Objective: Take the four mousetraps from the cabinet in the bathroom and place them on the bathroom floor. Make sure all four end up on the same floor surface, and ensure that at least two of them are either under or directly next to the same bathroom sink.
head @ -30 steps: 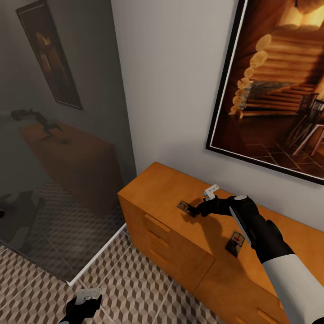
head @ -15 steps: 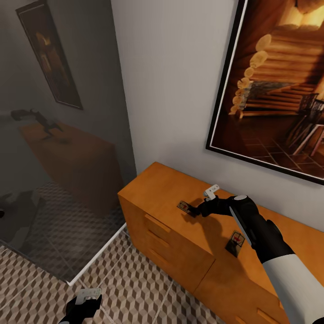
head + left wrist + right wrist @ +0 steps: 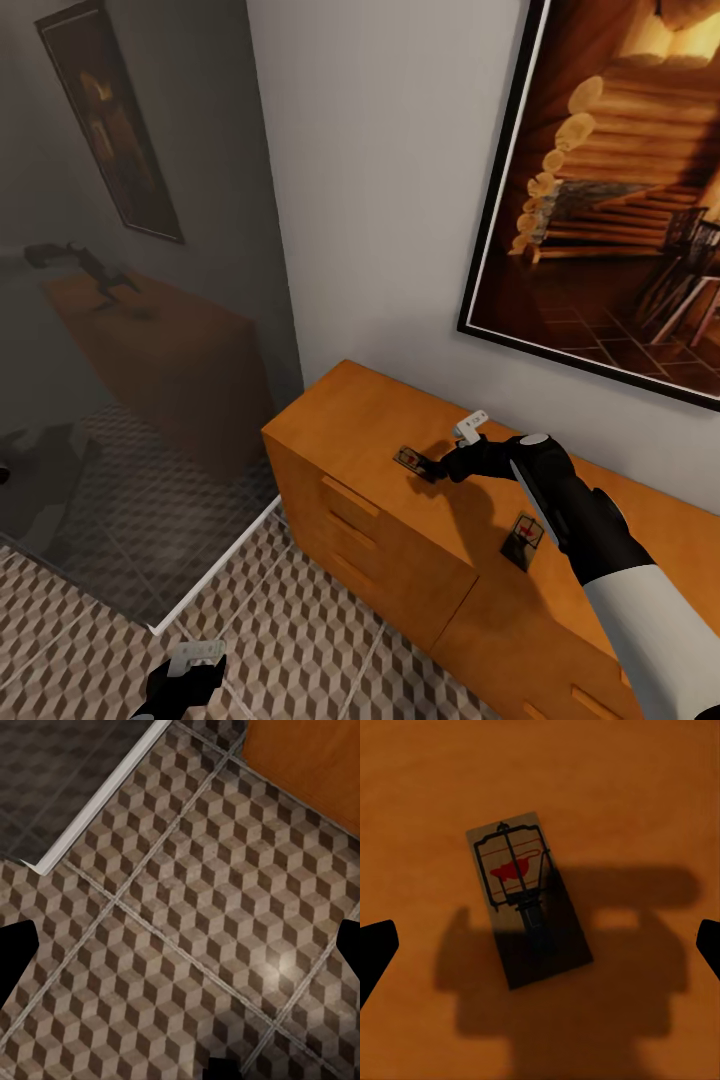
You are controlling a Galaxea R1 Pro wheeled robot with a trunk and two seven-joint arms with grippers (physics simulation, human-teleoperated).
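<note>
the right gripper [image 3: 447, 452] hangs over a mousetrap [image 3: 410, 460] lying flat on the orange-brown cabinet [image 3: 360, 500], its fingers spread wide and holding nothing. a second mousetrap [image 3: 523, 540] lies further along the top. the left gripper [image 3: 195, 665], jaws apart and empty, hovers above the cube-patterned bathroom floor [image 3: 195, 937].

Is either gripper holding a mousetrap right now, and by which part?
No. The right gripper hangs open above a mousetrap lying flat on the cabinet. The left gripper is open over the bathroom floor.
</note>
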